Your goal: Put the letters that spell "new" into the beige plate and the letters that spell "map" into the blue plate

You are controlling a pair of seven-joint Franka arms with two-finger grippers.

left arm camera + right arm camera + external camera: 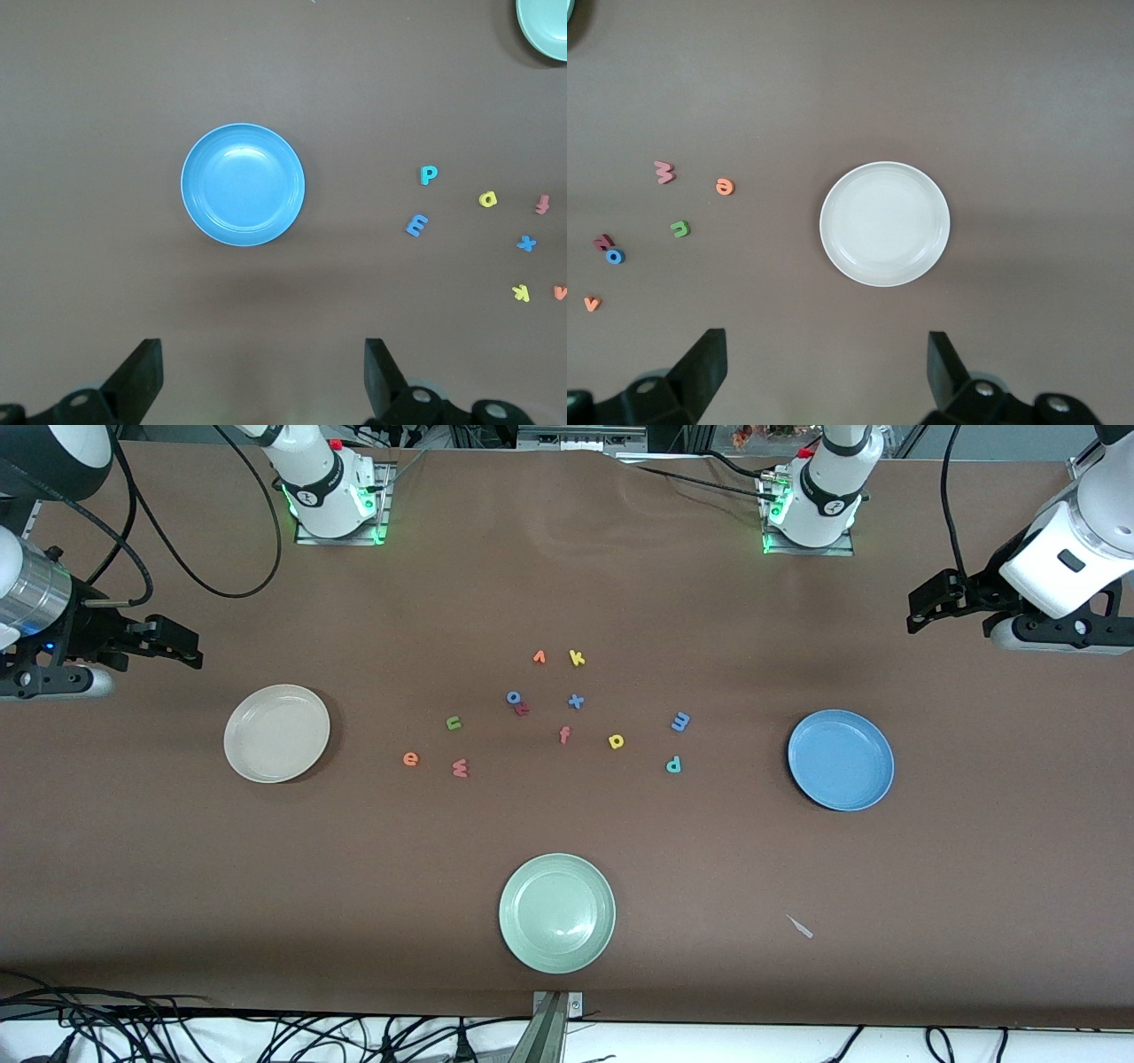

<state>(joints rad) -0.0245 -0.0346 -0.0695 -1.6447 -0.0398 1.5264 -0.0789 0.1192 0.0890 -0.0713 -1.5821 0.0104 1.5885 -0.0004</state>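
While both plates sit bare, all 12 letters lie loose on the surface between them. Left tool [257, 376], spread, hangs over the blue plate [840, 759]; right tool [824, 376], spread, over the beige plate [276, 732]. Nothing sorted yet.

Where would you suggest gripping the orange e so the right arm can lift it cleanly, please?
The orange e lies flat on the table, apart from the pinkish-red w and the beige plate. I would come straight down from above with the open right gripper, fingers straddling its outer edges, since a flat, thin letter probably offers no side to grasp.
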